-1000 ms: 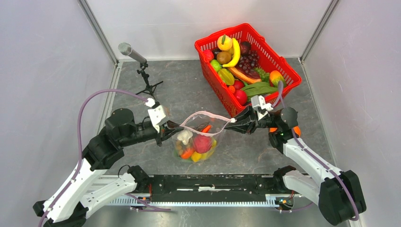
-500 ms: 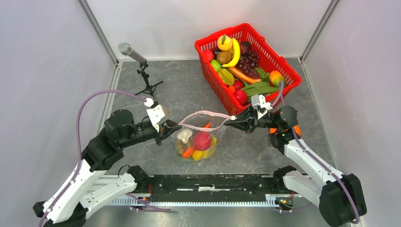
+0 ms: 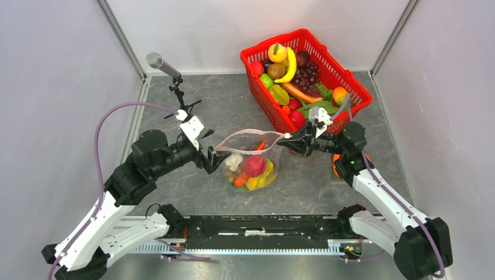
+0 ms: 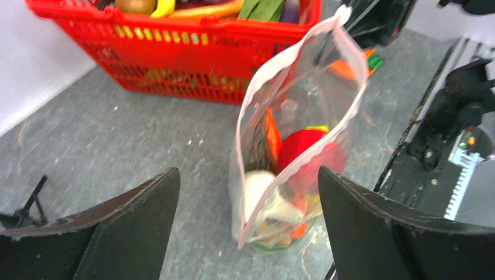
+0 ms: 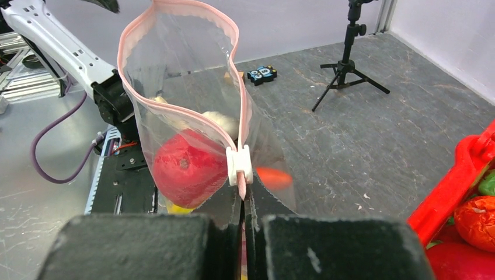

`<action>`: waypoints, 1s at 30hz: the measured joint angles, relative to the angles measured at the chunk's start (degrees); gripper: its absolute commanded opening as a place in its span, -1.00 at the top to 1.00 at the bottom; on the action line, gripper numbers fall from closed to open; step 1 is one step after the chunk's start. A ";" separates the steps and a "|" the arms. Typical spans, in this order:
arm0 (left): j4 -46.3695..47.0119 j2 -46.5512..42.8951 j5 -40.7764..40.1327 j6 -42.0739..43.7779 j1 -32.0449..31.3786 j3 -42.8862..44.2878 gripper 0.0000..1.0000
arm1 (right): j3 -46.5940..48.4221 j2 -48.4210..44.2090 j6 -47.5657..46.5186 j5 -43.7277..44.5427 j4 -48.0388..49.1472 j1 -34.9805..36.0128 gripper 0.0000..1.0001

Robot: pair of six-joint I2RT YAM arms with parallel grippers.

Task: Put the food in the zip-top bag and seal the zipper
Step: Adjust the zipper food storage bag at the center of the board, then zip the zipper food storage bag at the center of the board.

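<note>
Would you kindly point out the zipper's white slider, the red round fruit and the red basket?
white slider (image 5: 239, 165), right wrist view, on its flat face.
red round fruit (image 5: 187, 169), right wrist view, on its middle.
red basket (image 4: 175, 64), left wrist view, on its mesh side wall.

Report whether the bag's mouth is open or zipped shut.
Open. The pink zipper strip spreads in a wide loop with food visible below; the white slider sits at the end held by the right gripper.
</note>
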 measured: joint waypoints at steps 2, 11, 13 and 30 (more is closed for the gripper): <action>1.14 1.57 1.79 -0.02 0.00 1.51 -0.95 | 0.50 0.00 -0.59 0.59 -1.44 0.09 1.00; 6.95 15.39 16.63 0.09 0.00 15.10 -0.94 | 0.87 -0.42 -2.97 2.32 -5.42 0.50 1.00; 7.74 19.15 19.85 0.09 0.00 17.57 -0.92 | 0.87 -0.52 -3.37 2.43 -5.95 0.50 1.00; 11.98 35.23 20.09 0.57 -9.97 20.50 -1.00 | 0.87 -1.77 -3.74 2.36 -6.95 0.50 1.00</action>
